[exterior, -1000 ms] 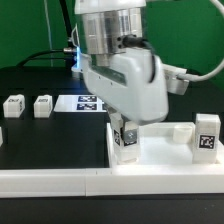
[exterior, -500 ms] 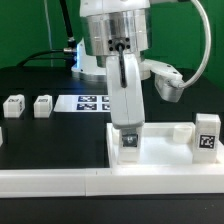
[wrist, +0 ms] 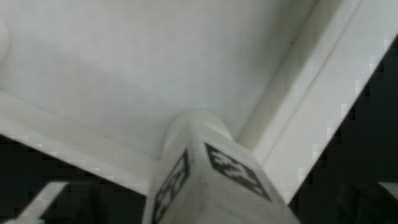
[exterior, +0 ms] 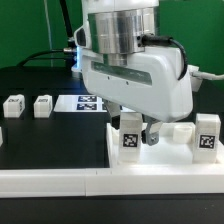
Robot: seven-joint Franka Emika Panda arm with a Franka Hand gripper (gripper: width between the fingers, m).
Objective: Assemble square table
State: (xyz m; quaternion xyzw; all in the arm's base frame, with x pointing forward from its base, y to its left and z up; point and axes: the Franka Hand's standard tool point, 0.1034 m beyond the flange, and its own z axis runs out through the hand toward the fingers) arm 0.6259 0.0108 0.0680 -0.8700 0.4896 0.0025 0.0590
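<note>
The white square table slab (exterior: 170,160) lies at the front, toward the exterior view's right. A tagged white leg block (exterior: 130,139) stands upright at the slab's near corner on the exterior view's left. My gripper (exterior: 136,134) hangs directly over that leg, open, with its fingers either side and not pressing it. In the wrist view the same leg (wrist: 210,175) rises between the spread fingers (wrist: 43,204), with the slab's (wrist: 160,70) raised rim behind it. A second leg (exterior: 207,135) stands on the slab's right side. Two more legs (exterior: 13,106) (exterior: 43,104) sit on the black table at the left.
The marker board (exterior: 86,102) lies flat behind the slab, partly hidden by the arm. A long white border wall (exterior: 55,182) runs along the front edge. Cables hang behind the arm.
The wrist has turned, so the gripper body now spreads wide across the exterior view. The jaws have parted and let go of the leg, which stays upright on the slab.
</note>
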